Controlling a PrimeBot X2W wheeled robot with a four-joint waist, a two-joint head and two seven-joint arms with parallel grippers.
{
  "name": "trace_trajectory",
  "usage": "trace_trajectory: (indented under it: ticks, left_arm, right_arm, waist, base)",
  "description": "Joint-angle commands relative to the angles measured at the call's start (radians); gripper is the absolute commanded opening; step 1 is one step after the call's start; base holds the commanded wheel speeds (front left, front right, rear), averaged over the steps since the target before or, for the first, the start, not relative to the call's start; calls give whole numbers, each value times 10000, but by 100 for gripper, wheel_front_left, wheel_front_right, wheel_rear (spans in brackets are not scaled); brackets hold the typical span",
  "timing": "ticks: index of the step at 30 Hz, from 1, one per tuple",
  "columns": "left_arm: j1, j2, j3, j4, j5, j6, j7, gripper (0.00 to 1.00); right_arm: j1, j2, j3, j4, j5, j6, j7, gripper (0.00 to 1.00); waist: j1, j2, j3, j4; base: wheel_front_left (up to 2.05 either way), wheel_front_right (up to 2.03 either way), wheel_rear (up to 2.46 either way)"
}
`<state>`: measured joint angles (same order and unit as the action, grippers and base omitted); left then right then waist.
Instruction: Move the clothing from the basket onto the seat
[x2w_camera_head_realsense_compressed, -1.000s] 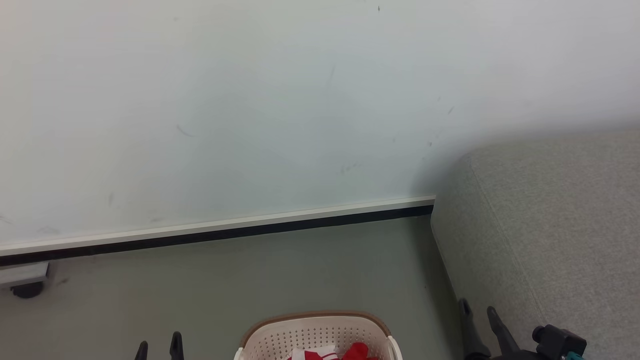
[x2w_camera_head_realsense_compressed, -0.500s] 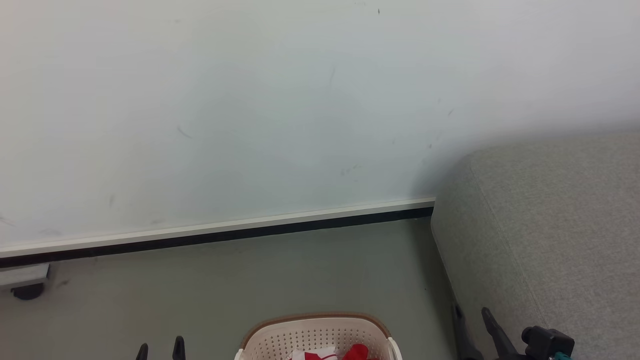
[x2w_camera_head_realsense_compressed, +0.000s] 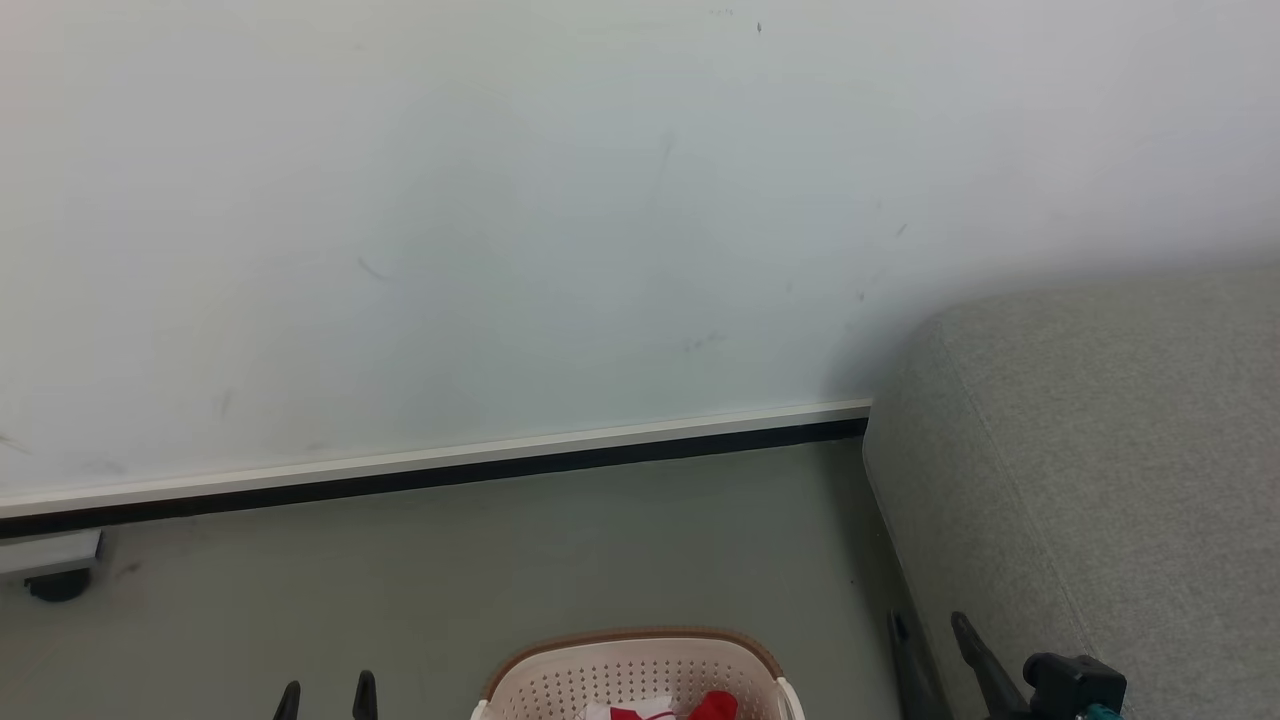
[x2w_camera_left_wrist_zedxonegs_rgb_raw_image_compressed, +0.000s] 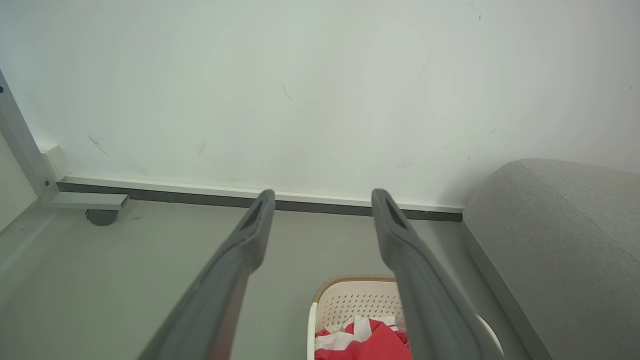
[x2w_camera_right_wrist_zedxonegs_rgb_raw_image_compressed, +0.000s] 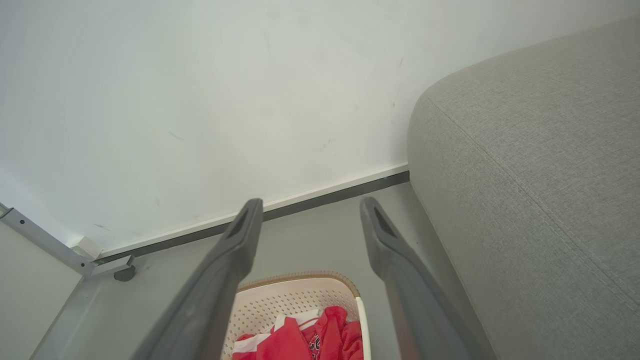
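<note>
The oval cream-white perforated plastic basket (x2w_camera_head_realsense_compressed: 630, 640) with its brown rim is sitting on the grey-green floor (x2w_camera_head_realsense_compressed: 500, 560). It is at the bottom middle of the head view, well apart from the pale wall (x2w_camera_head_realsense_compressed: 500, 200) and its white-and-black skirting board (x2w_camera_head_realsense_compressed: 450, 465). The clothing (x2w_camera_head_realsense_compressed: 712, 706), red soft fabric with white trim bands, is lying bunched inside the basket. In the right wrist view a patch of black-and-white lettering is showing on one red fold. The seat (x2w_camera_head_realsense_compressed: 1100, 430), a large grey fabric-upholstered sofa block with a rounded corner and a stitched seam, is standing to the right of the basket with its back against the wall. A strip of floor is separating the two.

The left end effector (x2w_camera_head_realsense_compressed: 326, 697) is hanging to the left of the basket. Its two long dark fingers are spread apart and grasping nothing, with the tips pointing toward the wall. The right end effector (x2w_camera_head_realsense_compressed: 928, 632) is hanging between the basket and the seat's front side, just beside the upholstery. It is likewise released, with both fingers apart. Both are staying apart from the clothing. A dark caster wheel (x2w_camera_head_realsense_compressed: 55, 585) under a pale frame is showing at the far left, by the skirting board.
</note>
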<state>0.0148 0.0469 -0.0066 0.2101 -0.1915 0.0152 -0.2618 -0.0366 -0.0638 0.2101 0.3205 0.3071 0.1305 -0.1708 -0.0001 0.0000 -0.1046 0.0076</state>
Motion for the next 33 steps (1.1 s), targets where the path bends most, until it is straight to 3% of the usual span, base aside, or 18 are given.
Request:
trace_trajectory:
  ticks: [1, 15, 22, 26, 27, 33]
  left_arm:
    - [73, 64, 21, -22, 44, 13, -56, 100]
    - [109, 61, -62, 135, -143, -38, -54, 100]
    - [0, 56, -138, 464, -498, -89, -53, 100]
    - [-117, 45, -445, 1040, -991, 2, -53, 100]
    - [-375, 51, -1031, 1783, -1377, 122, -20, 100]
    - [-1064, 51, -1663, 3034, -1844, 322, 386, 100]
  right_arm:
    - [45, 19, 23, -13, -42, 4, -54, 100]
    - [163, 81, -35, -150, -142, 4, -4, 100]
    - [-16, 101, 119, -183, -137, 4, 48, 100]
    - [-126, 102, 121, -187, -170, 4, 46, 100]
    - [-250, 82, 240, -201, -160, 4, 89, 100]
    - [-547, 45, 647, -185, 15, 4, 194, 100]
  waist:
    - [1, 0, 7, 2]
    - [1, 0, 67, -11]
    - [1, 0, 288, -344]
    - [1, 0, 470, -746]
    - [1, 0, 719, -1370]
    - [1, 0, 1149, -2506]
  base:
    - [0, 0, 0]
    - [0, 0, 0]
    - [0, 0, 0]
    - [0, 0, 0]
    - [0, 0, 0]
    - [0, 0, 0]
